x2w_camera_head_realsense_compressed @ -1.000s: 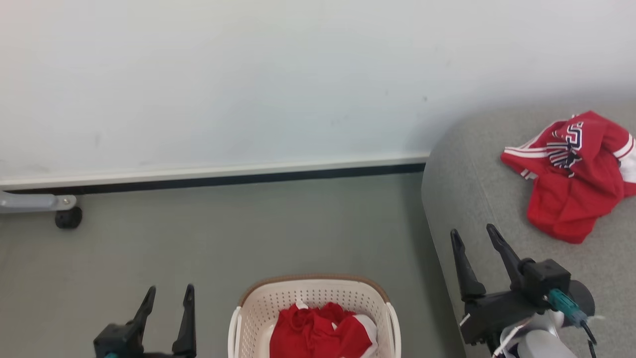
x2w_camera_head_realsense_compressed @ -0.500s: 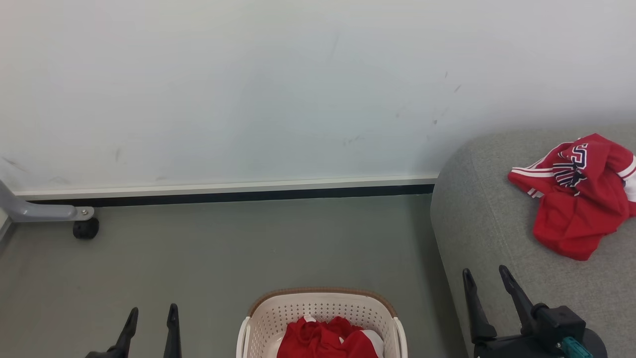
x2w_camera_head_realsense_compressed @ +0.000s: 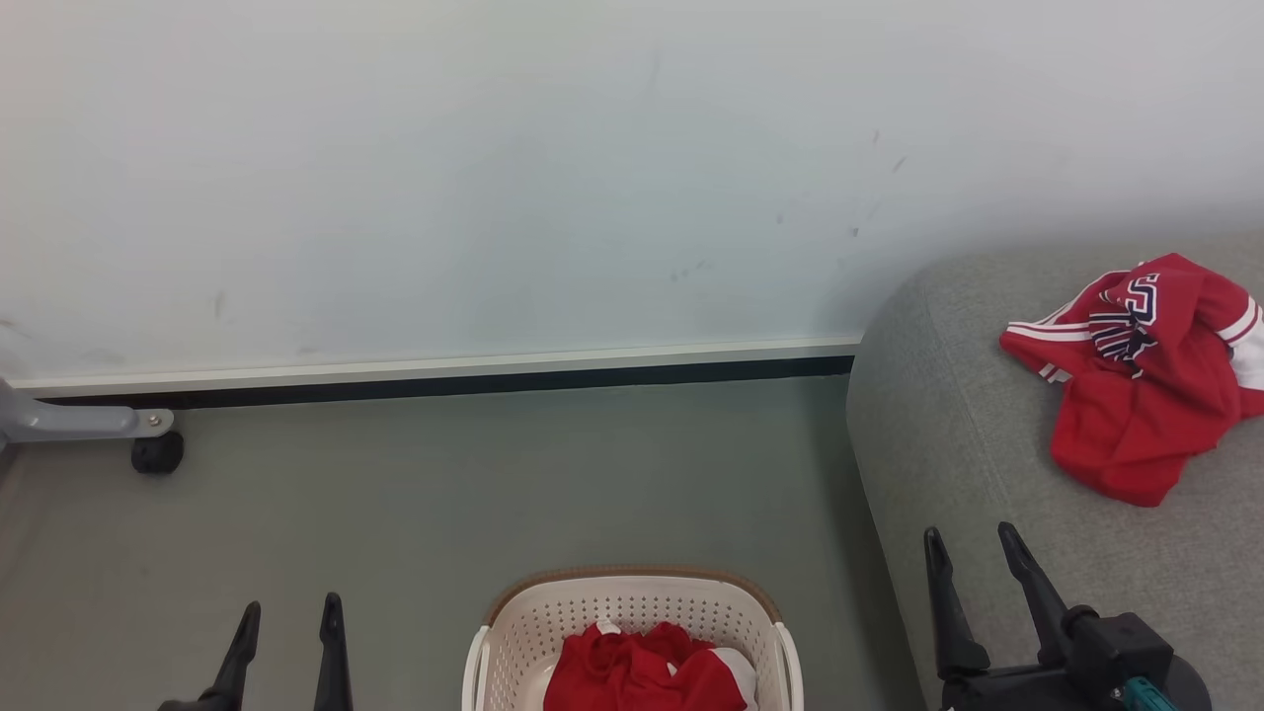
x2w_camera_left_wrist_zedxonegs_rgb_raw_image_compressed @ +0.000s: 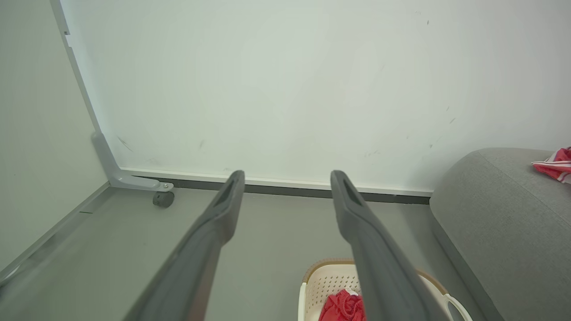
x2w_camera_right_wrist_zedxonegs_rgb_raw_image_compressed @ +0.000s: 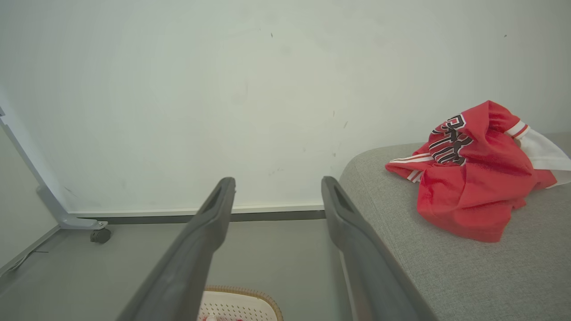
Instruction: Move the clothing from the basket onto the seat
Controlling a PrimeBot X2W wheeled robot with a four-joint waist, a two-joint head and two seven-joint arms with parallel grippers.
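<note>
A red jersey [x2w_camera_head_realsense_compressed: 1141, 380] with white stripes and lettering lies crumpled on the grey seat [x2w_camera_head_realsense_compressed: 948, 425] at the right; the right wrist view shows the jersey [x2w_camera_right_wrist_zedxonegs_rgb_raw_image_compressed: 473, 178] too. The cream basket [x2w_camera_head_realsense_compressed: 632, 607] with a brown rim stands on the floor at bottom centre and holds a second red garment [x2w_camera_head_realsense_compressed: 642, 671] with white trim. My left gripper [x2w_camera_head_realsense_compressed: 288, 614] is open at the lower left, over bare floor left of the basket. My right gripper [x2w_camera_head_realsense_compressed: 973, 543] is open above the seat's left edge, short of the jersey, nothing between its fingers.
A pale wall with a dark baseboard [x2w_camera_head_realsense_compressed: 444, 380] runs behind. A grey frame leg with a black caster [x2w_camera_head_realsense_compressed: 156, 452] stands at the left by the wall. Grey floor [x2w_camera_head_realsense_compressed: 494, 484] lies open between the basket and the wall.
The head camera has tilted up, so the basket and both grippers sit lower in the picture. The right gripper has drawn back from the jersey. Both grippers stay open.
</note>
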